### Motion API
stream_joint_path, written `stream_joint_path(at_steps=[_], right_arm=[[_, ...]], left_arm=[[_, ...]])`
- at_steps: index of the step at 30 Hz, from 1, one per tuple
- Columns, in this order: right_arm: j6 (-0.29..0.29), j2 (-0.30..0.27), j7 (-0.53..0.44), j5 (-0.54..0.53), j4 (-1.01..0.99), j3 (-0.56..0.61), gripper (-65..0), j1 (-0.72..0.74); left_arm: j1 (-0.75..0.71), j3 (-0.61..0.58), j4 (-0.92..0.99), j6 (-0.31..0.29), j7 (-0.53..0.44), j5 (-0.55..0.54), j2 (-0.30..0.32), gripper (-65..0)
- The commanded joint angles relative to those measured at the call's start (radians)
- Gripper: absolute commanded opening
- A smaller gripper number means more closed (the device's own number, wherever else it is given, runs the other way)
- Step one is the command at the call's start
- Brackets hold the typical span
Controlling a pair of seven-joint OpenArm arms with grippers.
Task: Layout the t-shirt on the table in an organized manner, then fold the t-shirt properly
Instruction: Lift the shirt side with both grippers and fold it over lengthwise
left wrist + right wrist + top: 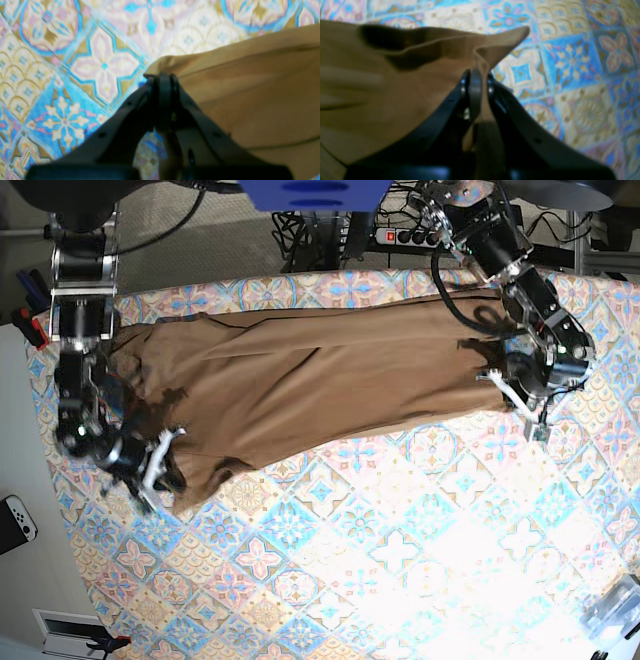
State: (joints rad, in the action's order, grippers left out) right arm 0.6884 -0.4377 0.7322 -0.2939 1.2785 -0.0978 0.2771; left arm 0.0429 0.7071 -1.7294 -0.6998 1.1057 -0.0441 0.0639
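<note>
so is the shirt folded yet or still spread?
Spread, not folded: the t-shirt stretches across the table between left gripper and right gripper.

The base view looks straight down from high above, taking in the whole table [400,570]. Each wrist view sits close behind its own gripper, aimed toward twelve o'clock along the closed jaws. All three share the brown t-shirt [300,380] lying over the patterned cloth.

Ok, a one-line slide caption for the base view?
Both grippers, left and right, pinch the brown fabric t-shirt stretched across the patterned table.
</note>
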Motion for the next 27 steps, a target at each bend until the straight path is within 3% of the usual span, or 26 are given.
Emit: stream_joint_path(at_steps=[1, 14, 27], right_arm=[[0.003, -0.013, -0.009, -0.012, 0.034, -0.02, -65.0, 0.0], [0.003, -0.008, -0.009, -0.012, 0.238, -0.24, -65.0, -0.24], [0.003, 0.07, -0.009, -0.012, 0.378, -0.408, -65.0, -0.422]], left_arm=[[0.001, -0.002, -0.033, 0.002, -0.016, -0.004, 0.012, -65.0], [-0.137, -0.051, -0.148, 0.002, -0.016, -0.006, 0.04, -65.0], [-0.191, -0.051, -0.198, 0.002, -0.009, -0.006, 0.032, -65.0]])
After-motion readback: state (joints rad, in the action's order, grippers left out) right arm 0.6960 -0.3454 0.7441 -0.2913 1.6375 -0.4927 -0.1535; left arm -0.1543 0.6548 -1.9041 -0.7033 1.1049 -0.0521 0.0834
